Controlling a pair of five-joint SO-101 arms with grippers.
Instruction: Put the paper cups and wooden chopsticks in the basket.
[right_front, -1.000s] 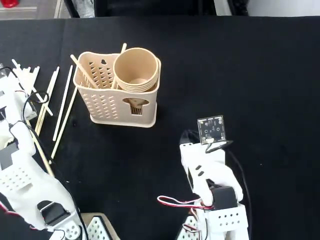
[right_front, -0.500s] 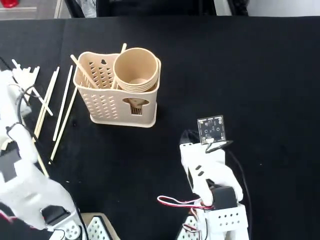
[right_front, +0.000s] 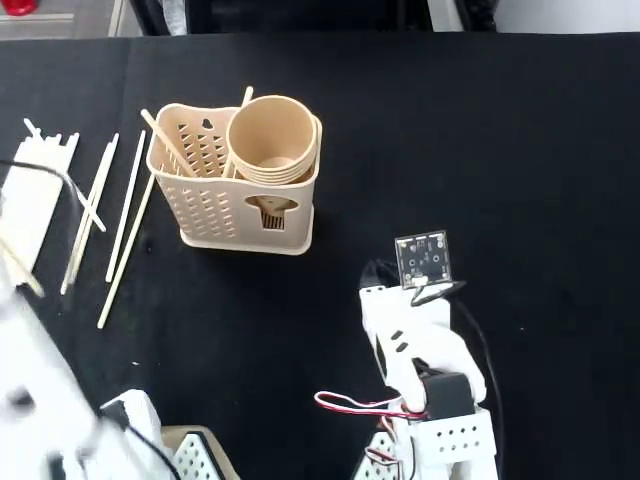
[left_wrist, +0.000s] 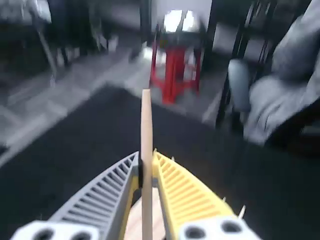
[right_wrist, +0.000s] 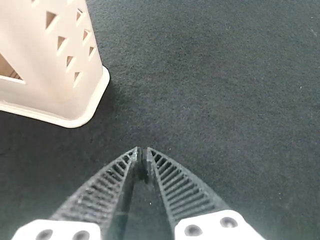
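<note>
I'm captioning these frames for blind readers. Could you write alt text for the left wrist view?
The left gripper is shut on a wooden chopstick, which sticks out well beyond it over the black table. Past the table's far edge a red stand stands on the floor of a room.

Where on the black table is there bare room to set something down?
Free: the black table right of the beige perforated plastic basket, and the strip between basket and right arm. Crowded: left of the basket, where loose wooden chopsticks lie.
</note>
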